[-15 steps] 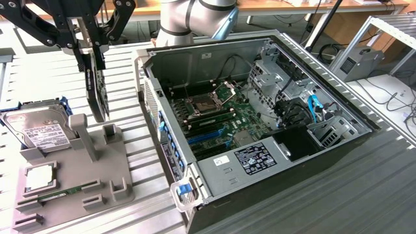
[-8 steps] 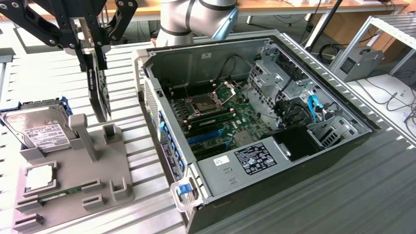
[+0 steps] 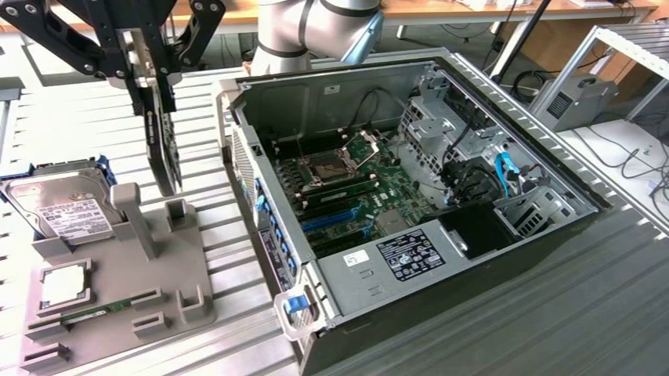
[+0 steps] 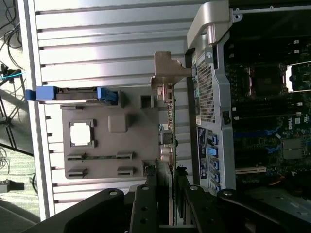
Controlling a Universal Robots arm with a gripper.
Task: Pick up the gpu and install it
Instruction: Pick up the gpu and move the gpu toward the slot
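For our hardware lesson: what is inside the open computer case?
Inside the computer case: a green motherboard with an open processor socket, blue slots, blue cables and a labelled grey box. Whatever lies beneath it is covered. The gpu, clamped in the gripper, is outside.

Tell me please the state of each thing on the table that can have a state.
graphics card: held upright by the gripper, above the grey holder.
gripper: fingers shut on the graphics card.
hard drive: standing in the grey holder.
processor chip: lying flat in its recess.
memory stick: lying in its slot.
computer case: open, side panel off.
processor socket: cover tilted up.
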